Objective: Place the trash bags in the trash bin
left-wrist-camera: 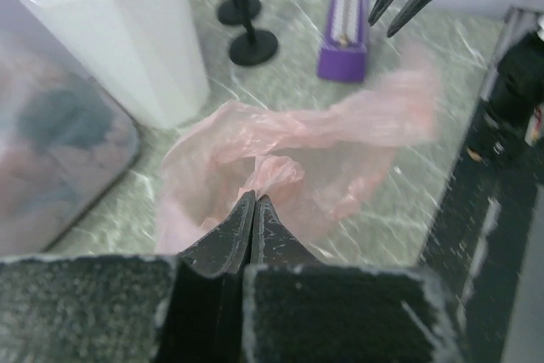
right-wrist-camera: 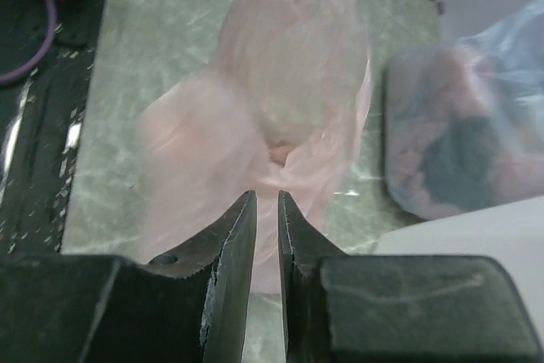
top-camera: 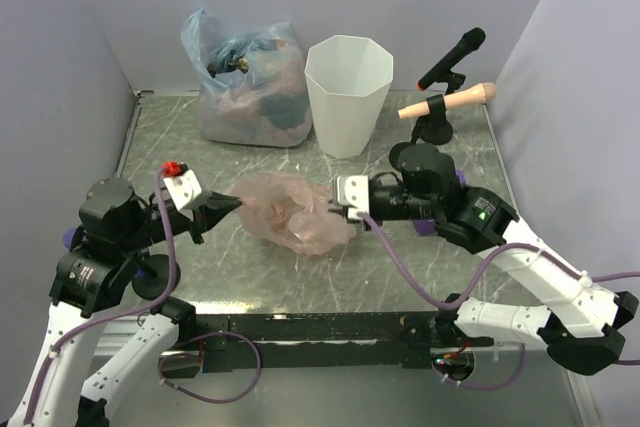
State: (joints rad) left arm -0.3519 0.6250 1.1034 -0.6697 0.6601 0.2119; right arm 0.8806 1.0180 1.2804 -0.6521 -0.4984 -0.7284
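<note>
Top external view is showing you the pink trash bag (top-camera: pixel 295 212) hanging above the middle of the table (top-camera: pixel 250 277), with an arm working at each end. Your left gripper (left-wrist-camera: pixel 255 197) is reaching in from 9 o'clock with its jaws pressed together, pinching a bunched fold of the film. That hold is probably keeping the limp plastic up in the air.

Your right gripper (right-wrist-camera: pixel 266 199) is meeting the bag from 3 o'clock with a narrow gap between its jaws. Pink film is hanging just past the tips, but you cannot tell whether any is caught between them.

The trash bin (top-camera: pixel 345 117) is standing upright at about 1 o'clock from the bag, apart from it, its mouth facing up. The part of its inside that is showing is looking bare white, so nothing seems to be in it yet.

A stuffed clear-bluish bag (top-camera: pixel 250 87) is sitting just beside the bin, at its 9 o'clock, crammed with crumpled dark and pinkish material. The pink bag is looking slack and partly open, and its contents are too blurred to name.
</note>
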